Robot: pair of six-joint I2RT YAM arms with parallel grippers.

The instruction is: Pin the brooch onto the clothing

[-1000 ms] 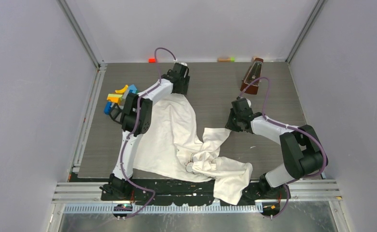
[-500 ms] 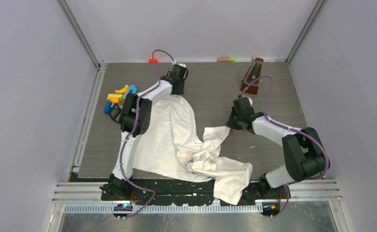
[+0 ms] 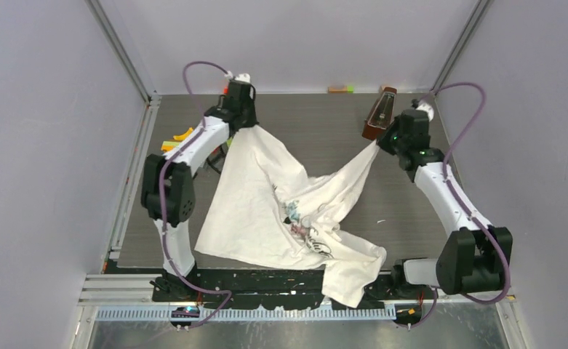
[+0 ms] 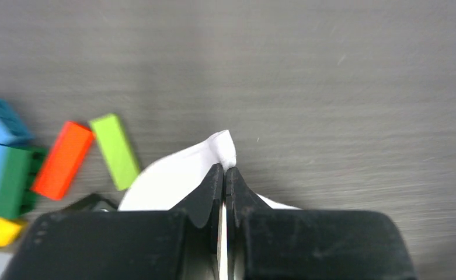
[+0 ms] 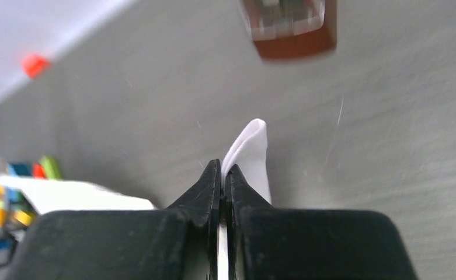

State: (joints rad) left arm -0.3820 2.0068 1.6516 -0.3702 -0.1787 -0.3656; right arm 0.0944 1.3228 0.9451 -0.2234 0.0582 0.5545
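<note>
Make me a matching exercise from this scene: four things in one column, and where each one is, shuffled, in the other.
1 left gripper
2 right gripper
3 brown metronome
4 toy blocks

A at the far right of the table
B shut on a T-shirt corner, far left
C near the table's left edge
D shut on a T-shirt corner beside the metronome

Pairs: 1-B, 2-D, 3-A, 4-C.

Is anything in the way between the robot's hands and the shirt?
Nothing visible is. The left gripper and the right gripper are each shut on a fold of the shirt, one at each far corner.
</note>
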